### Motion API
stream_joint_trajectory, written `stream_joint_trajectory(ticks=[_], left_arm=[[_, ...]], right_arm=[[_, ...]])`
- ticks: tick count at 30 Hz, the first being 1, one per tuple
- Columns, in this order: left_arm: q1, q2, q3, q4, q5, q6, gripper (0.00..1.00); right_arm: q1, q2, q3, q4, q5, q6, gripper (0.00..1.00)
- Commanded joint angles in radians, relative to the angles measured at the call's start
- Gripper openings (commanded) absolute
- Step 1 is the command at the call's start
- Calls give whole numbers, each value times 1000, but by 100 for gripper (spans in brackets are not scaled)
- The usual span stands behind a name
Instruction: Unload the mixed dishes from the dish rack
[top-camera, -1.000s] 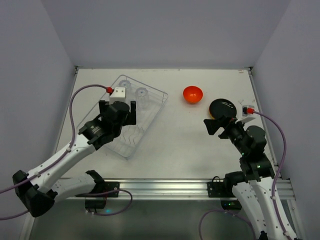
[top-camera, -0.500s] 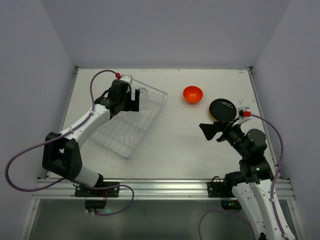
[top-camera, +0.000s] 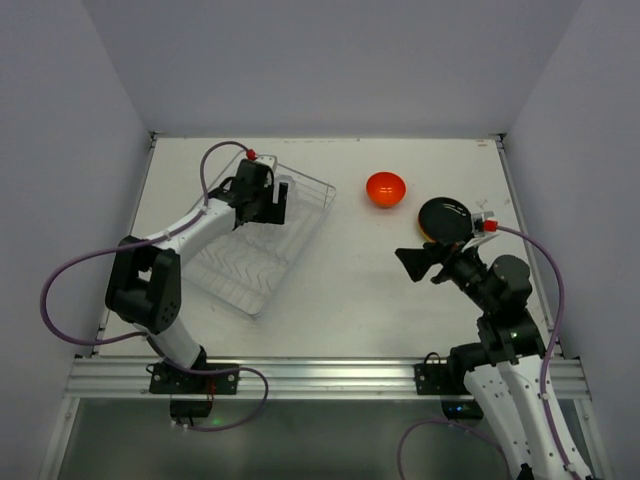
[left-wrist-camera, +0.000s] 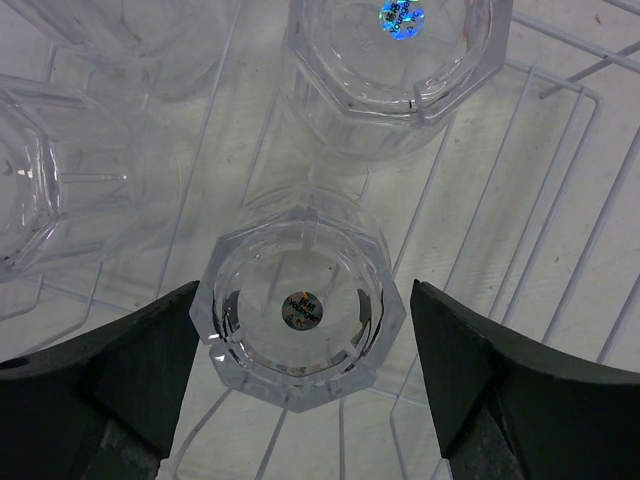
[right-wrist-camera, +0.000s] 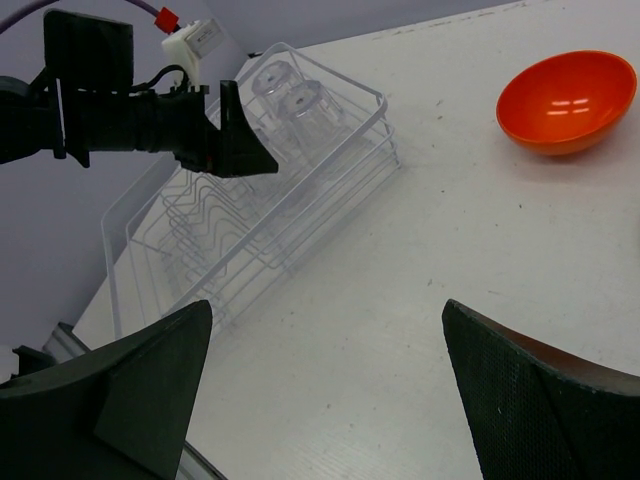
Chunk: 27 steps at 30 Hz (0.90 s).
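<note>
The silvery wire dish rack (top-camera: 245, 265) lies at the left of the table. Several clear drinking glasses stand upside down at its far end. My left gripper (top-camera: 272, 205) hovers over them, open, its fingers (left-wrist-camera: 140, 370) on both sides of one glass (left-wrist-camera: 297, 318) without touching it. Other glasses (left-wrist-camera: 400, 60) (left-wrist-camera: 40, 200) stand beside it. The orange-red bowl (top-camera: 385, 188) and a black plate (top-camera: 444, 216) lie on the table at the right, outside the rack. My right gripper (top-camera: 415, 260) is open and empty, just in front of the black plate.
An orange rim (top-camera: 428, 236) shows under the black plate's near edge. The right wrist view shows the rack (right-wrist-camera: 250, 220), the left arm (right-wrist-camera: 150, 115) and the bowl (right-wrist-camera: 567, 100), with bare table below my right gripper (right-wrist-camera: 326, 310).
My left arm has swung from the rack's middle to its far end and now sits over the glasses. My right gripper has shifted slightly left, still open.
</note>
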Motion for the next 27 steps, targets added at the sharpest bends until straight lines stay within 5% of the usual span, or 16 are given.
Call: stream_joint_trajectory(ticks=[1,16,27], left_arm=[[5,-6,55,34,-9,33,86],[5,-113,64,1,-1,68,1],[4,-388,52,6,195,-9,0]], right_arm=[[1,13,-3,48,-27,-15,99],[1,32,-14,64,-27,-13,99],[1,53,-19,103,-129,-7,99]])
